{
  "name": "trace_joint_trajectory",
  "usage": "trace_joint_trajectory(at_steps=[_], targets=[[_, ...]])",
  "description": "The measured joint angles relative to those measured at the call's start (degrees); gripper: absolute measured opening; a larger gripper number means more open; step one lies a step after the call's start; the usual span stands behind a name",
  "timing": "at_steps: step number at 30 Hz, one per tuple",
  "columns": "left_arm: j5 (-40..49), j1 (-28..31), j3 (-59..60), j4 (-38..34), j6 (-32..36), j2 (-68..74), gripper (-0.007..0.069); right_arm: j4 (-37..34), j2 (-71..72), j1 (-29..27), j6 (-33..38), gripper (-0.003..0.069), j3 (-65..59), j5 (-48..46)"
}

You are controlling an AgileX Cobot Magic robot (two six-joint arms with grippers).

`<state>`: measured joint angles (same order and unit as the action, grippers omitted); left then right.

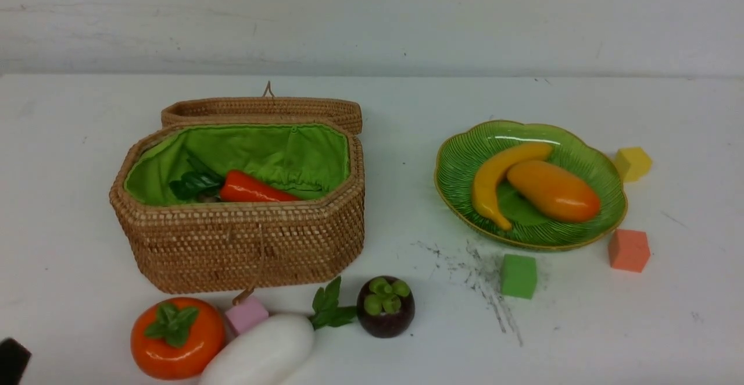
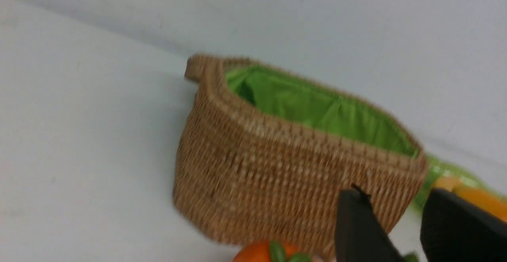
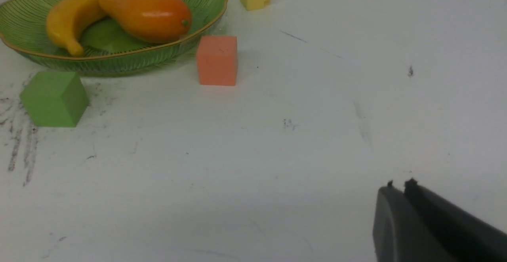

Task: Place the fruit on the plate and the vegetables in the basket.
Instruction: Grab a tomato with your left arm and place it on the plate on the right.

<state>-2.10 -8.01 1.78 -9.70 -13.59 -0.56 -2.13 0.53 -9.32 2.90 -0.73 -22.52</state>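
The wicker basket [image 1: 232,245] stands open at the left with its lid laid back, and a carrot [image 1: 253,189] lies on its green lining. On the green plate [image 1: 465,158] at the right lie a banana [image 1: 491,184] and a mango [image 1: 552,190]. In front of the basket sit a persimmon [image 1: 177,338], a white radish [image 1: 261,353] and a mangosteen [image 1: 385,309]. My left gripper [image 2: 396,198] hangs open and empty, near the basket [image 2: 277,175] and short of the persimmon [image 2: 257,254]. My right gripper [image 3: 400,185] is shut on nothing, over bare table to the right of the plate [image 3: 119,62].
Foam cubes lie about. A pink one [image 1: 247,314] is wedged between persimmon and radish. A green one [image 1: 518,276], an orange one [image 1: 628,250] and a yellow one [image 1: 633,163] ring the plate. Dark scuff marks [image 1: 482,274] streak the table. A black arm part [image 1: 11,362] shows at the bottom left corner.
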Motion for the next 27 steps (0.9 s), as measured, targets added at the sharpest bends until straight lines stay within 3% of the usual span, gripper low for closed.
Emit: trace_joint_trajectory(at_steps=[6,14,21,27], targets=[[-19.85,0.0,-0.26,-6.4,-2.05,0.0,0.0239,0.0,0.0,0.0,0.0,0.0057,0.0,0.0],[-16.57,0.0,-12.73,-6.43,-1.42,0.0,0.0239,0.0,0.0,0.0,0.0,0.0071,0.0,0.0],[-2.38,0.0,-33.03,-5.14,1.0,8.6,0.0239,0.0,0.0,0.0,0.0,0.0082,0.0,0.05],[26.15,0.0,-42.87,-4.65,1.07,24.59,0.0239,0.0,0.0,0.0,0.0,0.009,0.0,0.05]])
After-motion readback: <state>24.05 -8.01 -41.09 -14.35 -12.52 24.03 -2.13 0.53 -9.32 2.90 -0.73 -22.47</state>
